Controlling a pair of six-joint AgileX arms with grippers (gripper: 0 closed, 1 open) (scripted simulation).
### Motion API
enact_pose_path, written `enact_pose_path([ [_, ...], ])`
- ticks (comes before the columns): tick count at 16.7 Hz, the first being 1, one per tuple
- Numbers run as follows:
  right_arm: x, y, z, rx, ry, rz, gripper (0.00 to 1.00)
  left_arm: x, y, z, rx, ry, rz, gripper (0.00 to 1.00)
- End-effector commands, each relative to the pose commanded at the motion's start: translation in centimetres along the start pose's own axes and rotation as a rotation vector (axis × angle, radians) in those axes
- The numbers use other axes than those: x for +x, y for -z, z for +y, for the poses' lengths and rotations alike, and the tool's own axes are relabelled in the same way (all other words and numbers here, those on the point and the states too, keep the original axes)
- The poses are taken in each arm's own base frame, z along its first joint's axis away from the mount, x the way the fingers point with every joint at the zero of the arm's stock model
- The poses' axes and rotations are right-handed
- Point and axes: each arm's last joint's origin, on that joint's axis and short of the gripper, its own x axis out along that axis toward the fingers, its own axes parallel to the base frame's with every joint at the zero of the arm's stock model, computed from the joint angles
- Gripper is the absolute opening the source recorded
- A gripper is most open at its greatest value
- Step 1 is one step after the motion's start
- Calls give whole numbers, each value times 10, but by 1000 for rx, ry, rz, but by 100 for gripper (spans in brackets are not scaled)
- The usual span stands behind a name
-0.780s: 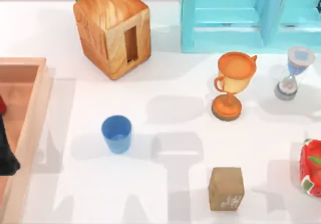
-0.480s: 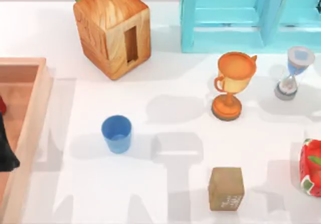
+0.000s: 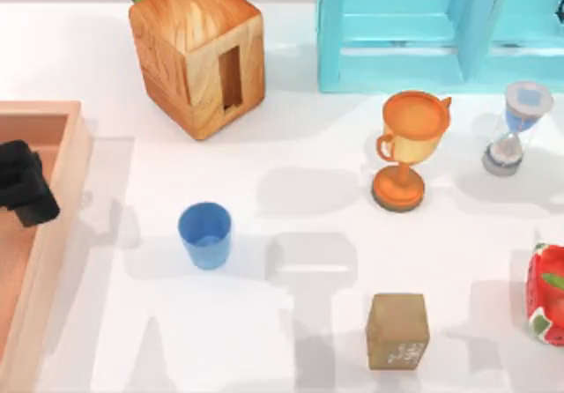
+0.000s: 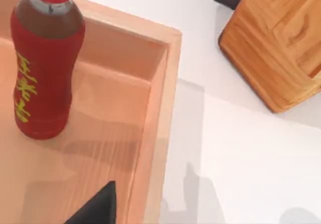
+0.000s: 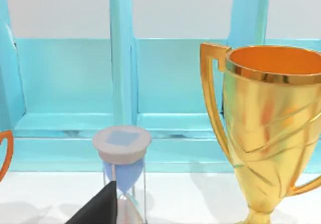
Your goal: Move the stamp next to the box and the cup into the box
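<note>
Cup (image 3: pixel 204 233) first: I bring my left gripper (image 3: pixel 26 184) off the box (image 3: pixel 66 190) rim to it; can't tell its fingers

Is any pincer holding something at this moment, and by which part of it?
Nothing is held. The cup and the stamp stand alone on the table; the left pincer is over the box, away from both.
</note>
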Motion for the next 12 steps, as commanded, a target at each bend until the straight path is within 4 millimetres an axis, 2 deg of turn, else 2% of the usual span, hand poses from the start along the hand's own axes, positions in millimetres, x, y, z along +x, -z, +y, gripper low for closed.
enact_pose_path([
  [3,0,0,0,0,0,0,100,36,-25,-34,-68,-73,278,100],
  [5,0,0,0,0,0,0,100,67,-31,-64,-80,-139,458,100],
  [7,0,0,0,0,0,0,100,98,-26,-98,-64,-207,614,100],
  [9,0,0,0,0,0,0,100,122,-14,-136,-30,-266,738,100],
  [12,0,0,0,0,0,0,100,137,13,-196,42,-311,861,100],
])
